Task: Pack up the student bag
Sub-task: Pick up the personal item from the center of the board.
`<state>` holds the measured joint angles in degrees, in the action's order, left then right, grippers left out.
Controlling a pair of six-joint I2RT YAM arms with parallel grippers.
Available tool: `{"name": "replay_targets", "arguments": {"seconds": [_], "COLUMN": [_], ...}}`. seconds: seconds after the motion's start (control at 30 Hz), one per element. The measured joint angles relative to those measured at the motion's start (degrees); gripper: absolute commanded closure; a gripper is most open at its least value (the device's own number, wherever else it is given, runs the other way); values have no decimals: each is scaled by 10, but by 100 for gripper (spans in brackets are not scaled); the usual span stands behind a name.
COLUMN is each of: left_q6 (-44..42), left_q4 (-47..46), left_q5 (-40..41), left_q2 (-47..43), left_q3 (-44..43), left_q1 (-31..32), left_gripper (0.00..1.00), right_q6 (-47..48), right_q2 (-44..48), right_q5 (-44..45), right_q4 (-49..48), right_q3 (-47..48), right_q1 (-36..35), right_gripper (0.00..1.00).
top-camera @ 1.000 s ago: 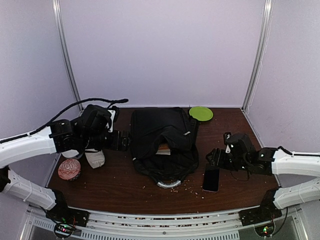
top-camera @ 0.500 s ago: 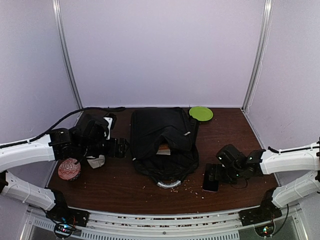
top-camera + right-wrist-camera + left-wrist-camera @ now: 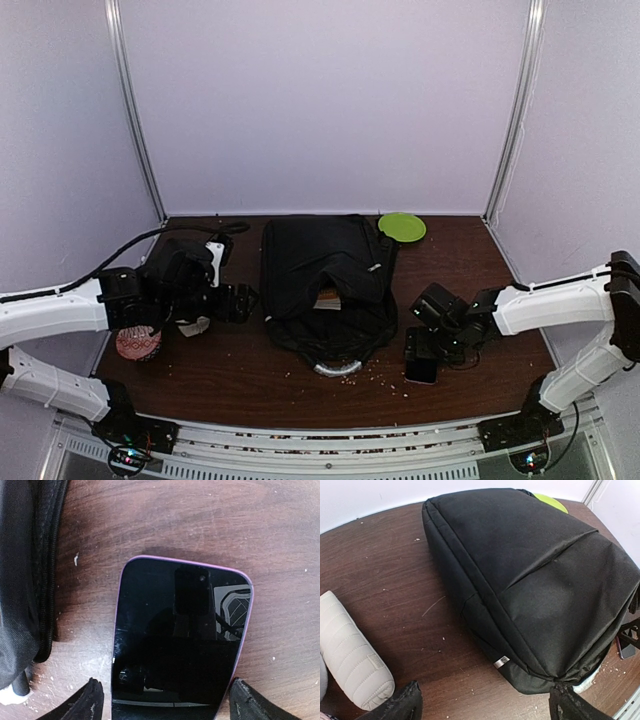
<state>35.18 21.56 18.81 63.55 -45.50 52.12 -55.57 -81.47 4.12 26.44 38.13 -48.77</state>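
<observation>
1. Change on the right: the right gripper (image 3: 424, 348) has swung in from 3 o'clock and dropped over the flat, purple-rimmed black glass smartphone (image 3: 421, 368). Its fingers have spread as it came and now stand wide apart, holding nothing.
2. Change on the left: the left gripper (image 3: 236, 300) has drawn back and sunk toward 8 o'clock. It is also spread wide and empty, at 9 o'clock of the bag.
3. Unchanged: the student bag (image 3: 325, 275), a large black fabric backpack, lies flat at the centre of the dark brown wooden table (image 3: 240, 375). Its mouth sags open toward 6 o'clock.
4. Meaning for the task: the phone, just beside the bag at its 4 o'clock, appears to be the next item to pack. A pinch across its width seems imminent, though none is made yet.
5. Right wrist view only: the right gripper (image 3: 170, 701) has one fingertip on either side of the smartphone (image 3: 180, 630), with the student bag (image 3: 22, 570) at 9 o'clock. The top view hides this straddle under the wrist.
6. Left wrist view only: the left gripper (image 3: 487, 706) faces the closed flank of the student bag (image 3: 530, 575). A white quilted fabric pouch (image 3: 350, 655) lies at 8 o'clock.
7. Top view only: the round lime-green flat disc (image 3: 402, 227) is seen whole at the bag's 1 o'clock, and a red patterned ball (image 3: 138, 340) lies under the left arm.
</observation>
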Motion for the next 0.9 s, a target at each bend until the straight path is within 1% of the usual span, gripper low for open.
{"name": "replay_targets", "arguments": {"seconds": [0.13, 0.43, 0.53, 0.67, 0.9], "left_q6": [-2, -1, -1, 3, 6], "left_q4": [-15, -37, -44, -57, -65], "left_q5": [-10, -26, -29, -32, -37], "left_q2": [2, 7, 7, 10, 27], "left_q3": [7, 29, 31, 38, 40], "left_q1": [0, 0, 0, 0, 0], "left_gripper": [11, 12, 12, 12, 12], "right_q6": [1, 16, 27, 44, 63], "right_q2": [-13, -52, -66, -78, -64], "right_q5": [6, 25, 32, 50, 44], "right_q4": [10, 39, 47, 67, 106], "right_q3": [11, 44, 60, 76, 75], "right_q1": [-2, -13, -20, -50, -121], "right_gripper": [15, 26, 29, 30, 31]}}
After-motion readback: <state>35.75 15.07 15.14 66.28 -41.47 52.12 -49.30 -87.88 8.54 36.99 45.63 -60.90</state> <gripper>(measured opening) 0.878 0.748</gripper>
